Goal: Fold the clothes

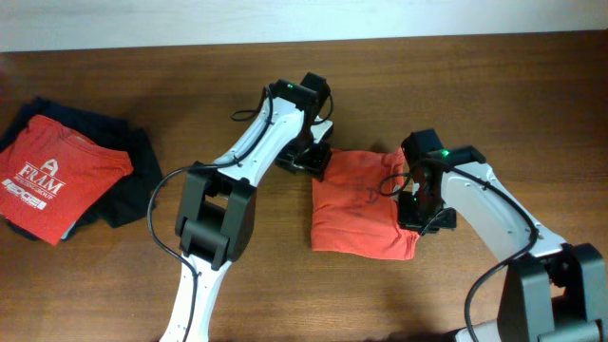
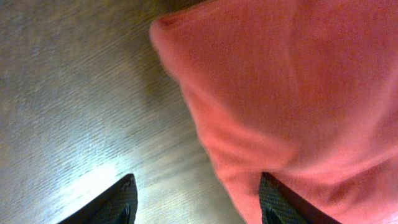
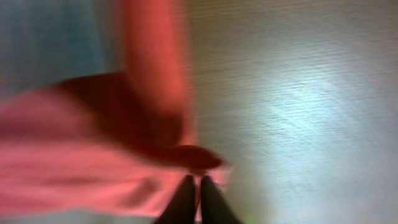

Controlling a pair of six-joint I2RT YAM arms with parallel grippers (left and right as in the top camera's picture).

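The left tool (image 2: 196,205) is released at the T-shirt's (image 1: 356,204) left edge, one finger over bare surface (image 1: 285,285), probably ready to pin the cloth. The orange-red shirt lies mid-surface, a rumpled folded rectangle with no lettering showing. The right tool (image 3: 199,193) is clenched on its right edge, apparently to carry a fold.
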